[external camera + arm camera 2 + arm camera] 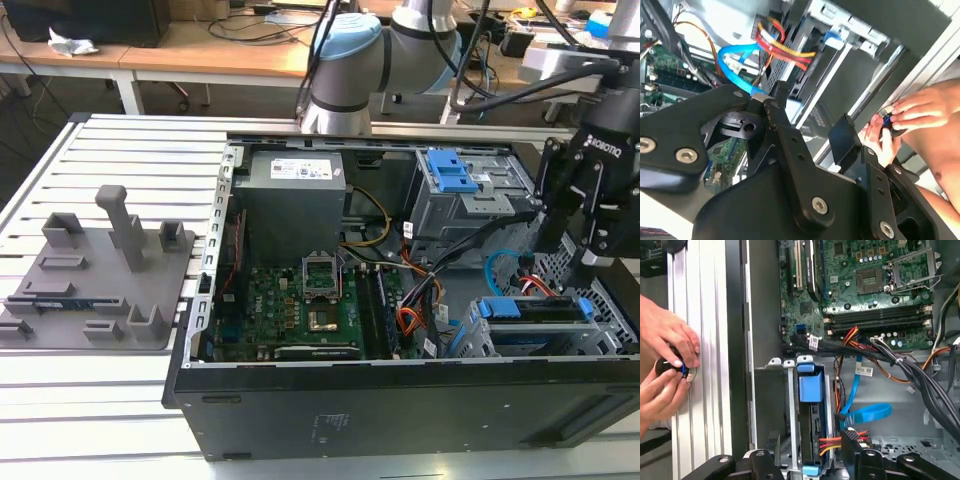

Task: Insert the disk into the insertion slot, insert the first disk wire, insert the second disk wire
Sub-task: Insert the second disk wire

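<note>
In the exterior view our arm (pixel 345 70) rises at twelve o'clock, bends, and carries the wrist (pixel 565 62) across to two o'clock. From there our gripper (pixel 575 245) hangs slightly tilted at three o'clock. In both wrist views its black fingers (pixel 772 447) (pixel 782 120) stand wide apart.

White lettering on hand (pixel 575 250) body; power supply label (pixel 303 170) print too small.
</note>
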Robot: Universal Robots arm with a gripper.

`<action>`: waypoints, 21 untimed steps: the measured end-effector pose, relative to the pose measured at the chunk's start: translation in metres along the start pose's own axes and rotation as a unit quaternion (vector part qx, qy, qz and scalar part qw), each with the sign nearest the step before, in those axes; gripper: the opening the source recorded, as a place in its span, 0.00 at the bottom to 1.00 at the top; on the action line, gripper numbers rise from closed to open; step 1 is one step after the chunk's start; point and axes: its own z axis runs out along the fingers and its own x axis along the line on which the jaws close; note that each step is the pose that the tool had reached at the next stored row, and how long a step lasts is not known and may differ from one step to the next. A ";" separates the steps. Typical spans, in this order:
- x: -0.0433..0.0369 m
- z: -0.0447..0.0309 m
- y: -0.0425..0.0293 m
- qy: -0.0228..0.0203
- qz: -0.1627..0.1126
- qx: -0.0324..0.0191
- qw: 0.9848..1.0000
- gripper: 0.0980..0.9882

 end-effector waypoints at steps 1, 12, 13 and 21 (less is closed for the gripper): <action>-0.0013 -0.0002 0.0025 0.002 -0.002 0.001 1.000 0.56; -0.0330 -0.0118 0.0056 0.008 -0.001 0.038 0.999 0.56; -0.0332 -0.0119 0.0060 0.006 0.002 0.048 0.999 0.56; -0.0333 -0.0109 0.0085 0.071 -0.005 0.024 0.997 0.56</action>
